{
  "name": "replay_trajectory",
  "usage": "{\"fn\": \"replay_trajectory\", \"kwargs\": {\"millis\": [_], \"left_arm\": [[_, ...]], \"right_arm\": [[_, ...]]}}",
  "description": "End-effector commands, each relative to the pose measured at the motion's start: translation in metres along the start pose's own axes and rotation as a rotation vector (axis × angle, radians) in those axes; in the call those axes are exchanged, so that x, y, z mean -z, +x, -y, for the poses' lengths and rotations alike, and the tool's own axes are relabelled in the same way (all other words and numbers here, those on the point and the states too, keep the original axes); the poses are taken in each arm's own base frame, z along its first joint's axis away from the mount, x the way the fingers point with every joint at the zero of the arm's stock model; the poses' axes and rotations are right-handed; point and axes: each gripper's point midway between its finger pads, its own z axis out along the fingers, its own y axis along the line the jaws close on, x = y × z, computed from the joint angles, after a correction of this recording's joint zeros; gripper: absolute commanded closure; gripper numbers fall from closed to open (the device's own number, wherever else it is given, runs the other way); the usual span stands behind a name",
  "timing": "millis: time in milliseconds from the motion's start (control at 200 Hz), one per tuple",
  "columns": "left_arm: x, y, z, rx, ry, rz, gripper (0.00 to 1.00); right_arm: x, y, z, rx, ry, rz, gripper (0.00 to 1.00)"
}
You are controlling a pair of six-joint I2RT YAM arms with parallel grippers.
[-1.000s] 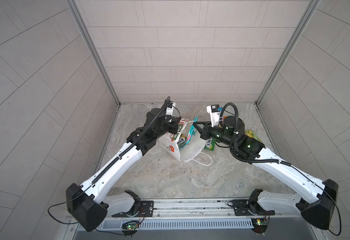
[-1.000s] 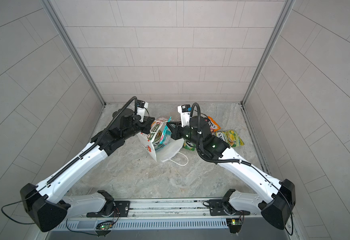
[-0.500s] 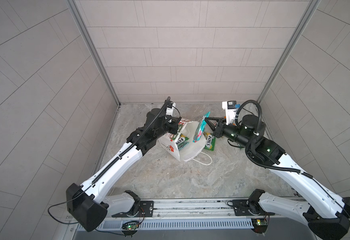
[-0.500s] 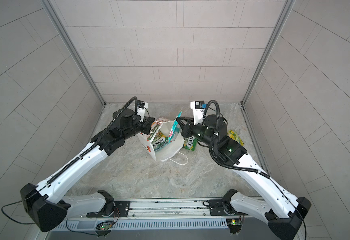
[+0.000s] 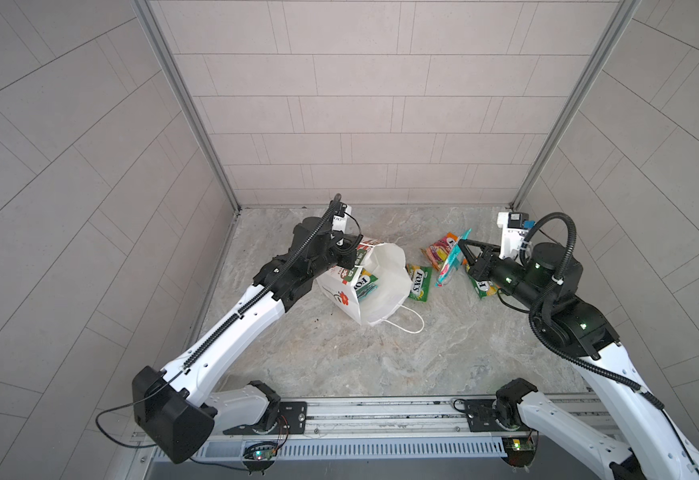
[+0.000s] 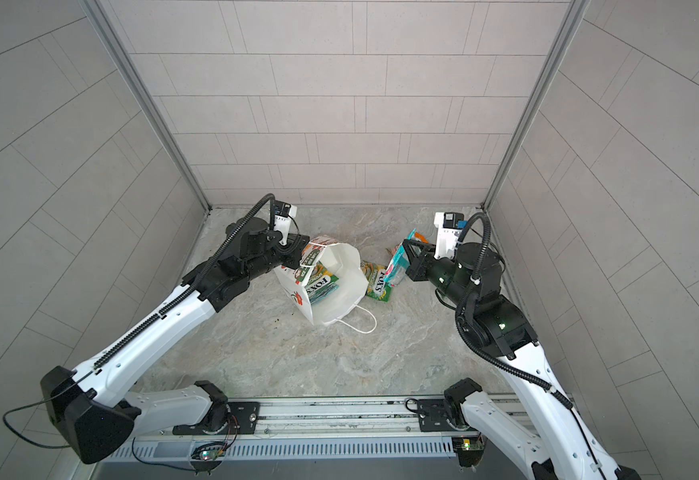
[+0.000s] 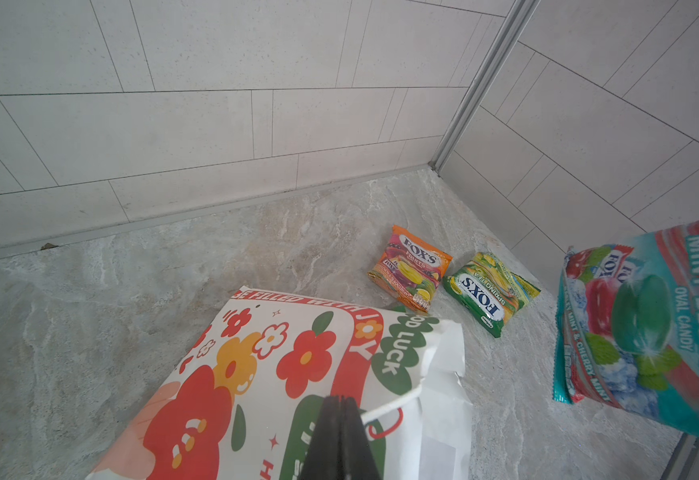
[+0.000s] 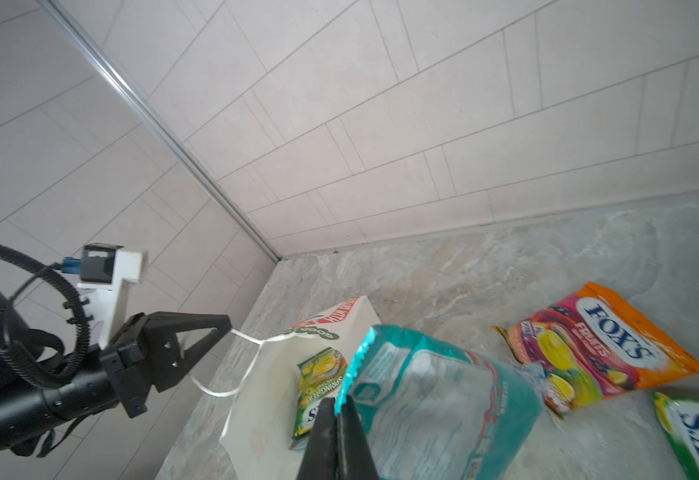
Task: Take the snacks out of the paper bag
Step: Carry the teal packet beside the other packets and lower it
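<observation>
The right gripper [image 8: 341,405], clamped on a teal pouch [image 8: 443,399], holds it right of the paper bag [image 5: 381,303]; the left gripper [image 7: 339,400] pinches the bag's handle [image 7: 387,405]; next, I judge, lay it down far right, then fetch the pouches [image 5: 365,284] inside

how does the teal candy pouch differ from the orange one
The teal pouch is pinched by the right claw and held up on edge; the orange pouch lies flat on the tabletop, untouched. The teal pouch reads MINT BLOSSOM, the orange pouch FRUITS. Both are FOX'S candy pouches, both outside the paper bag.
</observation>
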Motion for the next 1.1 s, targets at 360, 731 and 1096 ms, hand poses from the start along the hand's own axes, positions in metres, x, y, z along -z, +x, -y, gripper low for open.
{"fn": "replay_trajectory", "kwargs": {"millis": [360, 731, 1096], "left_arm": [[0.001, -0.006, 0.002, 0.003, 0.002, 0.01, 1.0], [0.001, -0.005, 0.002, 0.0, -0.001, 0.009, 1.0], [-0.001, -0.003, 0.003, -0.004, 0.002, 0.002, 1.0]], "right_arm": [[-0.019, 0.067, 0.065, -0.043, 0.108, -0.162, 1.0], [-0.048, 0.11, 0.104, -0.135, 0.095, -0.26, 1.0], [-0.03, 0.154, 0.166, -0.127, 0.293, -0.369, 1.0]]}}
